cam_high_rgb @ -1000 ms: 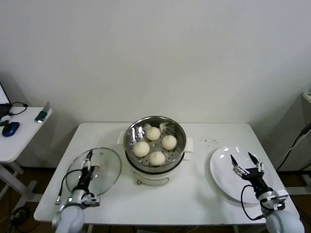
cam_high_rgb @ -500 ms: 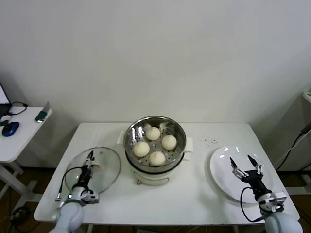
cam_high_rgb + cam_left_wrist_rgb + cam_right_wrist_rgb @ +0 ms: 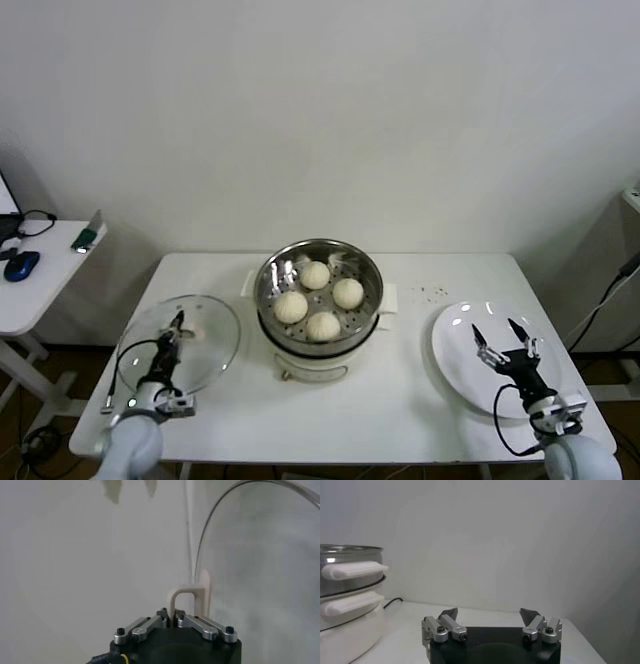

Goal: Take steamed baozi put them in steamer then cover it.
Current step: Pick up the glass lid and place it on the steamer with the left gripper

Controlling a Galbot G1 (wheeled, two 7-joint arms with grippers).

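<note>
Left gripper (image 3: 176, 322) clenched on cover (image 3: 180, 343) handle (image 3: 188, 596); steamer (image 3: 320, 297) at its 3 o'clock. Right gripper (image 3: 503, 340) released over plate (image 3: 460, 350).

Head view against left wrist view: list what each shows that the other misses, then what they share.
Only the head view shows the four steamed baozi in the steamer, the white plate and the open right gripper. Only the left wrist view shows the left gripper shut on the cover's handle. Both show the cover, off the steamer.
</note>
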